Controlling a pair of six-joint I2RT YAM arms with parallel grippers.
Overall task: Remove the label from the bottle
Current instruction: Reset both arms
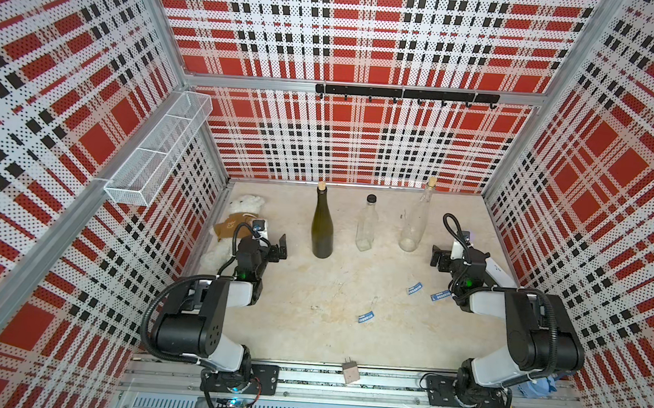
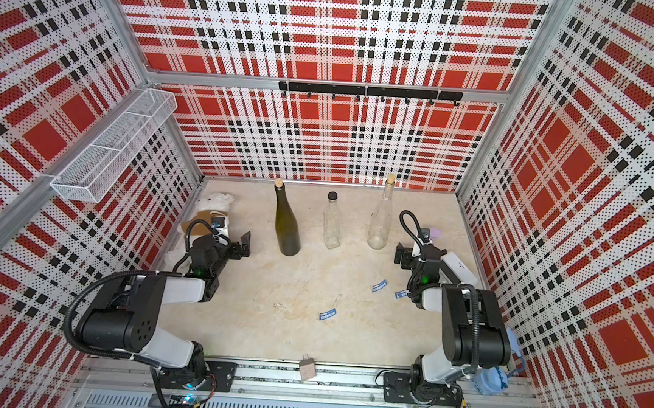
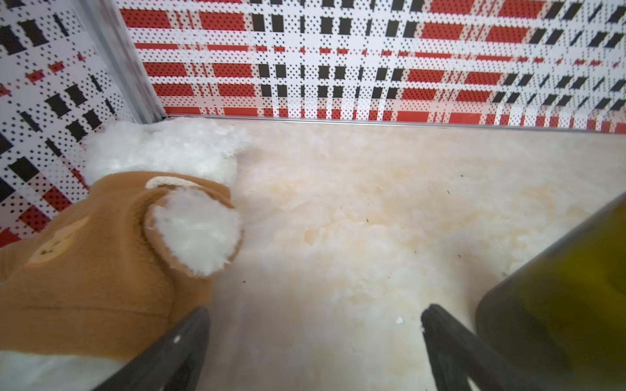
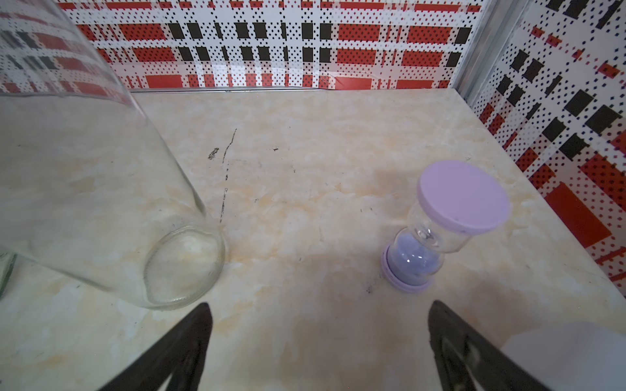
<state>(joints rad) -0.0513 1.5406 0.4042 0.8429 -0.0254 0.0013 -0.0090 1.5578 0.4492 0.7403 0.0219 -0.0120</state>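
At the rear of the cream marbled tabletop [image 1: 311, 290], in both top views, we see three upright bottles in a row: a corked dark green glass wine bottle [image 1: 323, 228], a square clear glass bottle [image 1: 367, 225] with a black cap, and a corked tall clear glass bottle [image 1: 417, 219]. Three small blue paper labels [image 1: 414, 288] lie flat on the table nearer the arm bases, well apart from all three bottles, and two of them are close to the right arm. The left gripper [image 1: 281, 249] hovers just beside the green bottle, its jaws spread with nothing between them; a white-and-brown plush toy [image 3: 101, 254] lies on its other side, by the wall. The right gripper [image 4: 320, 311] is likewise spread and empty — the tall clear bottle stands near one finger, a lilac sand timer [image 4: 440, 226] upright beyond the other.
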